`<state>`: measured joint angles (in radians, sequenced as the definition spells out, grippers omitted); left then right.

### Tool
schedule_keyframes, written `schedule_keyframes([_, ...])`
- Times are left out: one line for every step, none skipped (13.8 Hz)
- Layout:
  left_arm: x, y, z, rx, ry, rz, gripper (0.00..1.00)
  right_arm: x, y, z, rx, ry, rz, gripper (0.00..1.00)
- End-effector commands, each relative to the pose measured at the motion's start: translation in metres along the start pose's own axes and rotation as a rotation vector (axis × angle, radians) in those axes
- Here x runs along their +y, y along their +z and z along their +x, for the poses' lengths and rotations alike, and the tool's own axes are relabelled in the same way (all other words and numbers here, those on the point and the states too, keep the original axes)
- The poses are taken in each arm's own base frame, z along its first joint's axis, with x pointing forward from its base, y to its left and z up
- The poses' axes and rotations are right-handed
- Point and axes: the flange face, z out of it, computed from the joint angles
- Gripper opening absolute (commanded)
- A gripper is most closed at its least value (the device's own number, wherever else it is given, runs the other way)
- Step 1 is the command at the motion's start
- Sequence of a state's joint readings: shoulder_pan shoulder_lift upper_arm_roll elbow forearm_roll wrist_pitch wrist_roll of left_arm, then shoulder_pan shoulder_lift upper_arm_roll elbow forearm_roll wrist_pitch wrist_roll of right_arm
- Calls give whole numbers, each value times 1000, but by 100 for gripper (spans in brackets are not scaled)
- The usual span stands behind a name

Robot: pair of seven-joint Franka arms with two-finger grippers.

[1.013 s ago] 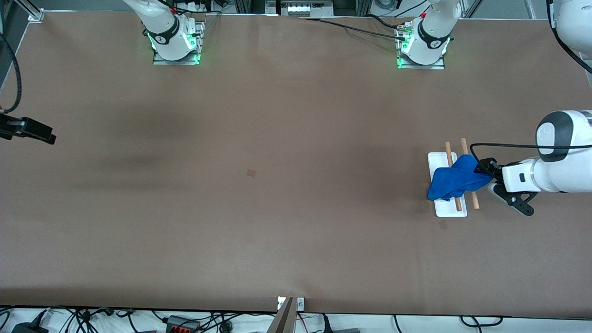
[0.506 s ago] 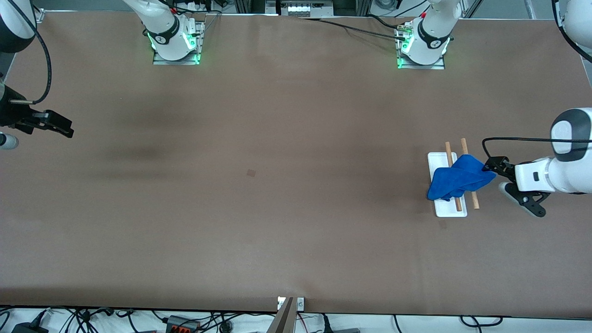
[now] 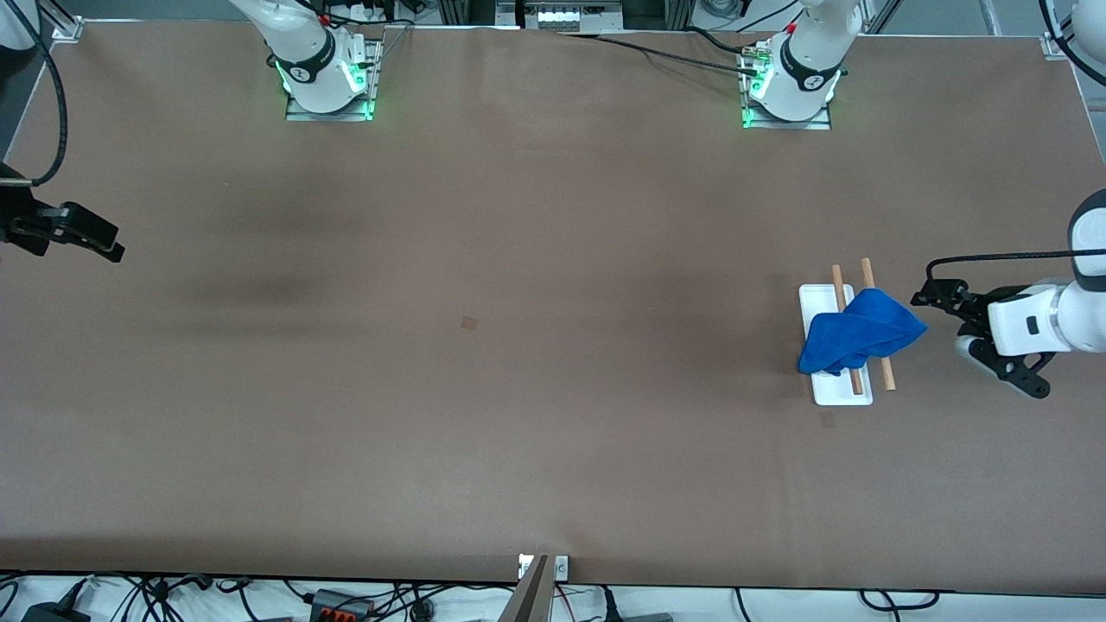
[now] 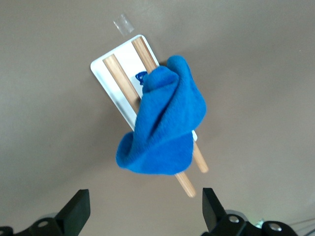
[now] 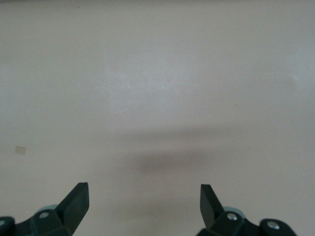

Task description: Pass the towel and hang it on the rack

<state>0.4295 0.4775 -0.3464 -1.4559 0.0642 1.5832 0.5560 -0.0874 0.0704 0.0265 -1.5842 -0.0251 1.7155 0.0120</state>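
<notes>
While the blue towel (image 3: 860, 339) is lying bunched over both wooden rods of the rack (image 3: 831, 298) — toward the left arm's end of the bench (image 3: 518, 389) — the left hand (image 3: 949, 318) is hovering just beside the rack with its fingers spread wide and holding nothing. Well apart from the rack, the right hand (image 3: 104, 244) is waiting over the right arm's end of the bench, fingers (image 5: 74, 201) spread wide and gripping nothing.
</notes>
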Motion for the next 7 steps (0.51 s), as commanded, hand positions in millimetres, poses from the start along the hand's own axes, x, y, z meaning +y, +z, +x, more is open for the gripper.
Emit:
schedule_keyframes([14,-26,-8,-11,-69,-10,100,-2,-6,0,-14,-49,24,100])
schedule_keyframes([16,-35,-12,-20,-98,-13,100,-2,-7,-1,-16,-62,24,100])
schedule_keyframes([20,-45,-13,-23,-127,-13,100,1,-7,-1,-21,-61,24,100])
schedule_keyframes([26,-54,-12,-24,-148,-4,100,3,-6,-1,-22,-59,24,100])
schedule_keyframes([34,-68,-8,-8,-160,26,100,-1,-6,-1,-22,-64,24,100])
schedule_keyframes([42,-72,-5,-19,-160,57,100,-8,-5,-1,-24,-65,24,100])
schedule_keyframes([56,-81,-4,-14,-159,83,100,-13,-3,0,-27,-68,25,100])
